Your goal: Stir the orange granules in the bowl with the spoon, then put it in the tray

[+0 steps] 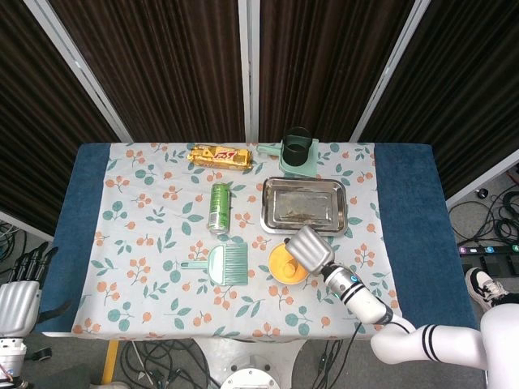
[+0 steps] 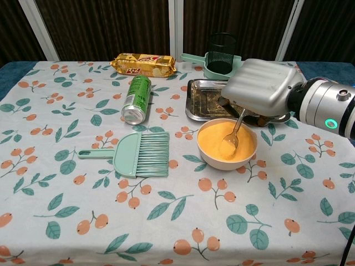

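Two steps make up this job, and the first, the stirring, is the one in hand. The right hand [image 2: 263, 88] grasps the spoon [image 2: 233, 134] by its handle, fingers curled over it, and hangs just above the far right rim of the bowl [image 2: 206, 157]. The spoon slants down from the hand with its clear head dipped into the orange granules [image 2: 216, 138], near the middle of the heap. The bowl stands on the tabletop [image 2: 166, 221] just in front of the steel tray [image 2: 195, 108], their rims close but apart.

Judging by the smooth mound, more stirring may be due; the move calls for sweeping the spoon head round within the granules while keeping it inside the rim, so nothing spills onto the cloth. After that, the spoon needs lifting clear of the bowl, carrying a short way back over the tray and laying flat inside it before the fingers let go.

The whole left hand [image 1: 18, 284] shows at the lower left edge of the head view, off the tabletop, fingers apart and holding nothing.
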Robot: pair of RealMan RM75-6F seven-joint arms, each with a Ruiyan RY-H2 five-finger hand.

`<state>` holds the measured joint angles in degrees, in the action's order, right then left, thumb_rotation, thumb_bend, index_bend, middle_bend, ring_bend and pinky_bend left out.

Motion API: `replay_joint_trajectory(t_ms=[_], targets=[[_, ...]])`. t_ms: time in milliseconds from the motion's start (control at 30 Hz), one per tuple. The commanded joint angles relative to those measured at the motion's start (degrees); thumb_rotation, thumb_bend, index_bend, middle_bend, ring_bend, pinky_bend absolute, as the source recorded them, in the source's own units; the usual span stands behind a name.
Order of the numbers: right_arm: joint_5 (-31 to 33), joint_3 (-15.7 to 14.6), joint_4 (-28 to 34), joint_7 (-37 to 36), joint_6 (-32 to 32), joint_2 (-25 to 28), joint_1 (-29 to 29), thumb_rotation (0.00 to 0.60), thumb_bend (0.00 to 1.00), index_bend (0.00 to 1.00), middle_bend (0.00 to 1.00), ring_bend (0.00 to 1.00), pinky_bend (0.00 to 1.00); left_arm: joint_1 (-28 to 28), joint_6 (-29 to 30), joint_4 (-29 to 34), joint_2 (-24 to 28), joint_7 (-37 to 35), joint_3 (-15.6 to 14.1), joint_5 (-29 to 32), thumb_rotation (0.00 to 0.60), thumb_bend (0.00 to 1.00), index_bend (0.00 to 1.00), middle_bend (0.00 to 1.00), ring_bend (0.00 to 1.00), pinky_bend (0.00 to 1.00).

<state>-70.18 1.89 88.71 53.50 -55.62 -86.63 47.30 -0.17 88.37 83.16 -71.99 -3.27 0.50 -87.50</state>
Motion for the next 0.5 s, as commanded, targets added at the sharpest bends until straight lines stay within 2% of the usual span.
replay_joint_trajectory(t_ms=[33,333,400,500], targets=[[-0.3,0.9,0.1,-3.7,-0.9,1.2,-1.1,0.6,0.51,0.78,1.0,1.0,1.0,-0.1,0.0,0.8,0.4,0.8,0.0,-0.1,0.6,0.01,0.1,0.07,0.07,0.1],[-2.0,1.2,0.0,-7.5,-1.9,2.1,-1.9,0.6,0.51,0.78,1.0,1.0,1.0,-0.4,0.2,2.4,1.3,2.3,0.1,-0.5,0.6,0.01,0.1,0.07,0.07,0.1],[-2.7,0.9,0.0,-6.7,-1.7,2.1,-1.6,0.6,0.51,0.78,1.0,1.0,1.0,-0.4,0.1,2.5,1.2,2.3,0.0,-0.5,0.6,0.01,0.1,0.07,0.07,0.1],[-6.6,-0.3,-1.6,-1.3,-2.1,1.6,-0.3,0.6,0.51,0.78,1.0,1.0,1.0,-0.4,0.0,2.4,1.1,2.2,-0.1,-0.5,0.6,0.01,0.1,0.07,0.07,0.1]])
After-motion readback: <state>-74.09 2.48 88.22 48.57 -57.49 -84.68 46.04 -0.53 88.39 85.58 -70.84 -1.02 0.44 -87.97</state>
